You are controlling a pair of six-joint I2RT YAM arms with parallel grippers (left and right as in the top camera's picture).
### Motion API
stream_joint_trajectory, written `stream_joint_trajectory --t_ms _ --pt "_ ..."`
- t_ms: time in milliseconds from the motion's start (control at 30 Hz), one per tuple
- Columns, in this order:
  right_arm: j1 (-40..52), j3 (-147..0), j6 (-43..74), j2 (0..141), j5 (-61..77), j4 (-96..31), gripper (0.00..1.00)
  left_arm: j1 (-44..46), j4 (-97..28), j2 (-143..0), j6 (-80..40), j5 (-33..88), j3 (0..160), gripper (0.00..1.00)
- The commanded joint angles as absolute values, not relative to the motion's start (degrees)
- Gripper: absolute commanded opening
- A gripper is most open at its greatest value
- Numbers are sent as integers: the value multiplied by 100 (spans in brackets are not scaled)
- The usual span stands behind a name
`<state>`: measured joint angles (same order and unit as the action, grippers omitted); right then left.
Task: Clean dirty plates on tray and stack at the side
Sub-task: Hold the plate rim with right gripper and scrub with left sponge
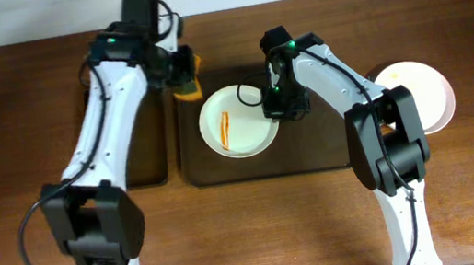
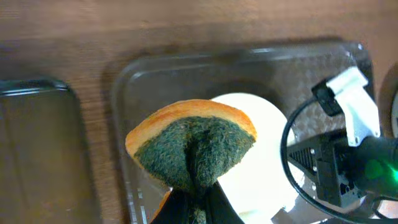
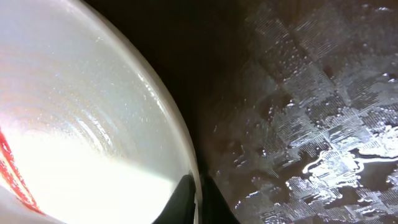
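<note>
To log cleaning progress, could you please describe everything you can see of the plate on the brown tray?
The plate is round, white, shallow and glossy, with an orange-red streak left of centre. It sits on the tray, unwiped. The right gripper pinches its right rim; the sponge in the left gripper hangs clear.

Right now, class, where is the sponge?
In the overhead view the sponge sits in the left gripper, over the tray's far-left corner, just left of the smeared plate.
</note>
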<state>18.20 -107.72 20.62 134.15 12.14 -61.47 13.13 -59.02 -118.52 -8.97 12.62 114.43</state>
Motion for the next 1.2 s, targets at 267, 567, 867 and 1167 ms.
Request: stream_joint_trajectory --t_ms 267,567,867,1167 --pt "893 -9994 991 13579 2853 -4954 4 2051 -5406 -13587 -593 1476 11345 0" --pt "899 -9830 993 13579 2851 -4648 4 2429 -5210 -14361 -1190 3594 11345 0" --pt "899 -9828 993 13576 2851 -4668 4 1708 -6416 -14357 -2182 969 11347 0" --pt "899 -9767 991 13579 2847 -4665 4 2469 -4742 -14357 -3433 -2082 11345 0"
